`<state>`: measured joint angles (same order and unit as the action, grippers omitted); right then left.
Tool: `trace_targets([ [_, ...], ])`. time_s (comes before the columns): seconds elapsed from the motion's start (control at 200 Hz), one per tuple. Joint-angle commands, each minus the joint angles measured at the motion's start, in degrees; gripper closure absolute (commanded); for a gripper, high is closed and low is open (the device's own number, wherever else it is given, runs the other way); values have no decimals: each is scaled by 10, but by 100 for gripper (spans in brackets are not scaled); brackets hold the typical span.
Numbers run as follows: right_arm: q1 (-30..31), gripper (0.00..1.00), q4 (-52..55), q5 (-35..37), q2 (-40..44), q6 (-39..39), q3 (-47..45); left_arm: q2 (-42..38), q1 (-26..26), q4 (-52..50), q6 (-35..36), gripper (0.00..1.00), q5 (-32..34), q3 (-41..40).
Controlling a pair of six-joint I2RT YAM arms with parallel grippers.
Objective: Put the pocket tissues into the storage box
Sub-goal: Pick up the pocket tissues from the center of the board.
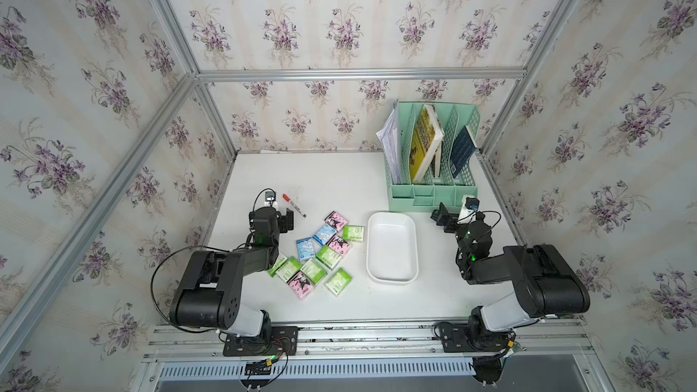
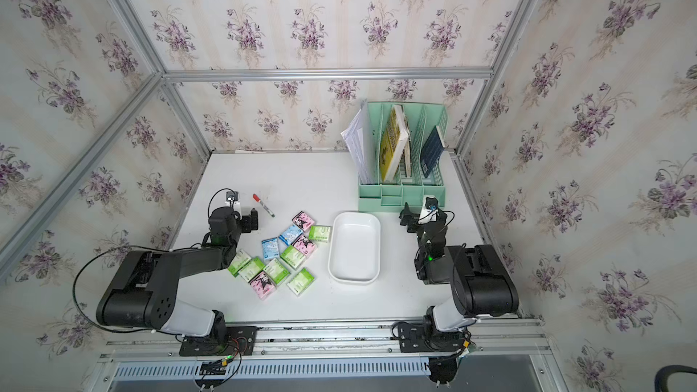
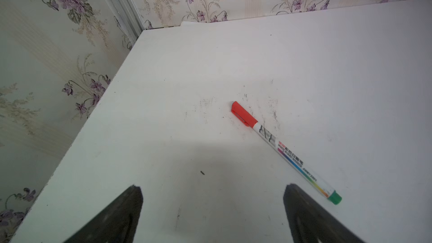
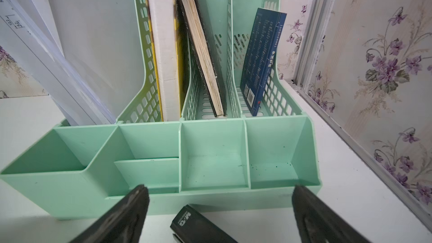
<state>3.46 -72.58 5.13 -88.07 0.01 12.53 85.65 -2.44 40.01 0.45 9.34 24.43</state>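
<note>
Several pocket tissues (image 1: 320,254) (image 2: 281,258), green, pink and light blue, lie scattered flat on the white table in both top views. Just right of them stands the white storage box (image 1: 392,216) (image 2: 354,216), its floor bare. My left gripper (image 1: 288,219) (image 3: 212,190) hovers behind and left of the packets, open, with only bare table between its fingers. My right gripper (image 1: 441,216) (image 4: 219,190) is right of the box's far end, open and facing the green organiser. Neither wrist view shows the packets or the box.
A red-capped marker (image 1: 294,205) (image 3: 285,150) lies just beyond the left gripper. A mint-green file organiser (image 1: 433,197) (image 4: 210,160) with books and papers stands at the back right. A black stapler (image 4: 194,225) lies on the table under the right gripper.
</note>
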Motion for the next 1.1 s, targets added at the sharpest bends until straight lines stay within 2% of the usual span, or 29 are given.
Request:
trace_targets([
  [0.0, 0, 0, -7, -1, 0, -1, 1, 0, 1, 14, 2, 1, 0, 3],
  [0.59, -5, 0, -1, -13, 0, 0, 5, -2, 1, 14, 1, 1, -2, 4],
  [0.64, -5, 0, 6, -4, 4, 3, 8, -13, 2, -21, -3, 1, 6, 17],
  [0.689, -5, 0, 71, 8, 26, 7, 31, -33, 2, -109, -7, 1, 18, 62],
  [0.779, -5, 2, 258, 26, 58, 15, 129, -41, 1, -302, -18, 1, 35, 175],
  [0.889, -1, 1, 421, 11, 68, 7, 250, -41, -1, -478, -47, 1, 10, 308],
  [0.929, 8, 0, 486, 14, 65, 6, 300, -41, -6, -509, -59, 1, 3, 334],
  [0.989, 32, 0, 577, 20, 54, -1, 376, -81, -18, -520, -72, 1, -17, 347],
  [1.094, 108, 0, 670, 11, 27, -41, 469, -125, -41, -528, -101, 1, -59, 350],
])
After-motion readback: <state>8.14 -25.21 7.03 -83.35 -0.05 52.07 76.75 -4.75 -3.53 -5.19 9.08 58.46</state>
